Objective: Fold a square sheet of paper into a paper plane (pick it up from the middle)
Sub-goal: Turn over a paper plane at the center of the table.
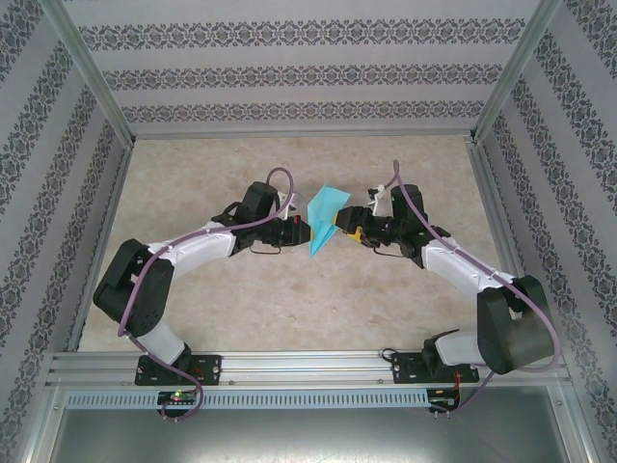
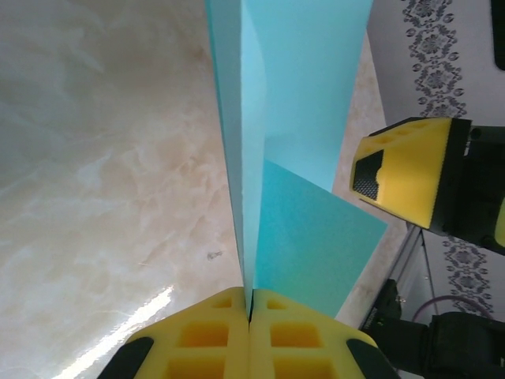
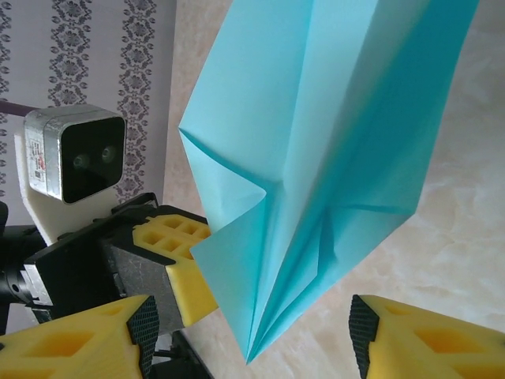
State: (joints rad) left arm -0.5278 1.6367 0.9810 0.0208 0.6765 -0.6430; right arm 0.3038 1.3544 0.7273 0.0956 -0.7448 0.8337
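Note:
The square sheet of paper stands folded into a pointed turquoise paper plane (image 1: 324, 218) with a centre crease, held up over the middle of the table. My left gripper (image 2: 249, 309) is shut on its folded edge, and the paper plane (image 2: 304, 118) rises straight out of the yellow pads. My right gripper (image 1: 345, 230) faces it from the right and is open. In the right wrist view the paper plane (image 3: 323, 150) hangs with its tip low between my two fingertips (image 3: 426, 335), touching neither. The yellow pads of the left gripper (image 3: 180, 257) show behind the paper.
The marbled beige table (image 1: 289, 299) has patterned walls on three sides and a metal rail (image 1: 308, 371) along the near edge. One finger of the right gripper (image 2: 402, 178) stands close to the paper's right side in the left wrist view.

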